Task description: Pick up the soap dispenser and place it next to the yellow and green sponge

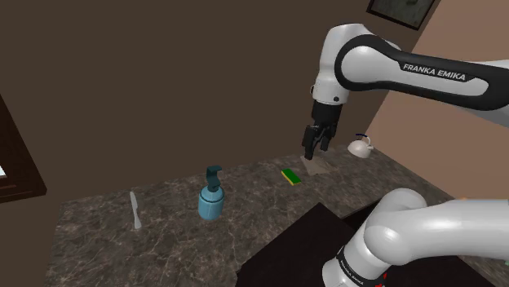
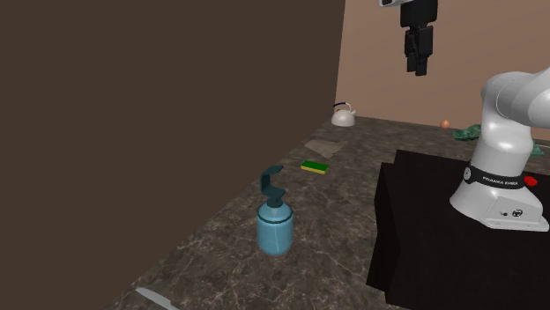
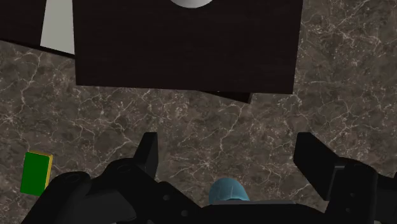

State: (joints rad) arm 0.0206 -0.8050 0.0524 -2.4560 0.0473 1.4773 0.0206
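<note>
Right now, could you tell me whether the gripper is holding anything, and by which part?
Nothing is held: the gripper hangs open above the counter, and the soap dispenser stands on it, well apart.

Dark marbled bench [image 1: 163, 240] against a brown wall [image 1: 163, 81]. White kettle [image 1: 361, 147] by the corner, well apart from a white utensil [image 1: 134, 209] lying flat. Small orange ball [image 2: 446, 124] near a crumpled green item [image 2: 467, 133]. Framed picture [image 1: 400, 10] up high.

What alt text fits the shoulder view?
A white Franka arm holds its open black gripper in the air above a dark marbled counter, near a yellow and green sponge. A blue soap dispenser stands upright, untouched, further to the view's left, with a white utensil lying beyond it.
</note>
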